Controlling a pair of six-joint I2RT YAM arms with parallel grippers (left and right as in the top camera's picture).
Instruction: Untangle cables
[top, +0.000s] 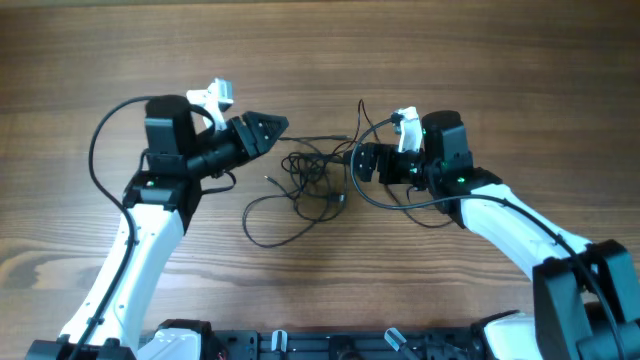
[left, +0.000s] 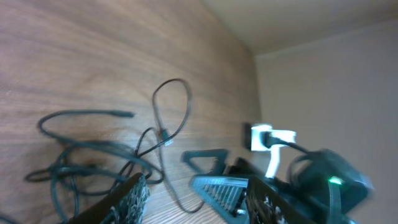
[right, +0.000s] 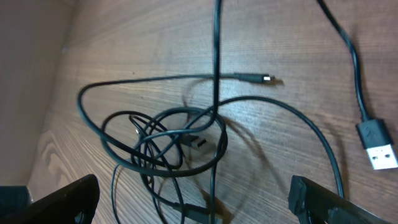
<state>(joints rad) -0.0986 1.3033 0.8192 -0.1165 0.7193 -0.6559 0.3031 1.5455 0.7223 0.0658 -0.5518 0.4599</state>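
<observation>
Though thin, black cables (right: 198, 143) (glossy loops).

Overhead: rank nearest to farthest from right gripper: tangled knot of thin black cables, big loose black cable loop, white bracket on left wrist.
1. Tangled knot of thin black cables: just left of the right gripper.
2. Big loose black cable loop: lower left.
3. White bracket on left wrist: far left, higher up.

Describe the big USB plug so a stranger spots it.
On the wooden table, find the knotted cables in the right wrist view, then look far right. The USB plug ends an outlying strand: broad, flat, silver-tipped, unlike the tiny plugs.
</observation>
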